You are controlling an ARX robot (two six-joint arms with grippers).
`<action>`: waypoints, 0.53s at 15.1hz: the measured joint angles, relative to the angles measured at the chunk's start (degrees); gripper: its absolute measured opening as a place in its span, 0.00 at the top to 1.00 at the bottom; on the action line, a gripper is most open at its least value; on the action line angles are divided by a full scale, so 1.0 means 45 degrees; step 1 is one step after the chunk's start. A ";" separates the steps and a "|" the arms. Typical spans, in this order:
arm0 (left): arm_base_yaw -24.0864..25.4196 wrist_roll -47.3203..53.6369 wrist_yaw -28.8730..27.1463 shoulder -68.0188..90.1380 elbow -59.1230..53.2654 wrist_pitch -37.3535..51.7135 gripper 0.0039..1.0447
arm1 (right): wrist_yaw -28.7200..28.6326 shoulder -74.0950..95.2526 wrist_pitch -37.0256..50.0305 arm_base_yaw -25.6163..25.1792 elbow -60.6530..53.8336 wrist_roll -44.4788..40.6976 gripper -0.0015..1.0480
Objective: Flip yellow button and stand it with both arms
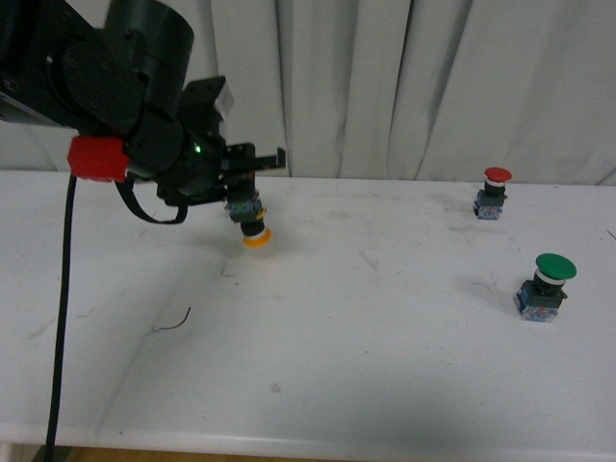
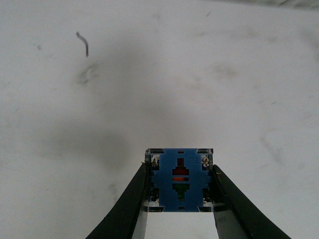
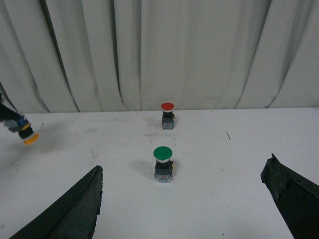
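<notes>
My left gripper (image 1: 245, 209) is shut on the yellow button (image 1: 253, 229), which hangs above the white table with its orange-yellow cap pointing down and slightly to the right. The left wrist view shows the button's blue block base (image 2: 180, 179) clamped between the two black fingers (image 2: 130, 199). In the right wrist view the yellow button (image 3: 27, 136) appears at the far left, held off the table. My right gripper (image 3: 182, 199) is open, its fingers wide apart with nothing between them; it does not show in the front view.
A red-capped button (image 1: 494, 192) stands upright at the back right of the table (image 1: 337, 366). A larger green-capped button (image 1: 546, 286) stands upright nearer, on the right. A white curtain (image 1: 433, 87) hangs behind. A thin dark wire scrap (image 1: 173, 322) lies left of centre.
</notes>
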 joint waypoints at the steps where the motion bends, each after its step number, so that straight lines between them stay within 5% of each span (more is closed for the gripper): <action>1: 0.0005 -0.0719 0.0772 -0.0748 -0.0636 0.0879 0.71 | 0.0000 0.0000 0.0000 0.0000 0.0000 0.0000 0.06; 4: -0.0282 -0.2832 0.2895 -0.2992 -0.2613 0.4342 0.71 | 0.0000 0.0000 0.0000 0.0000 0.0000 0.0000 0.06; 8: -0.0855 -0.4750 0.4231 -0.3808 -0.4216 0.7606 0.71 | 0.0000 0.0000 0.0000 0.0000 0.0000 0.0000 0.06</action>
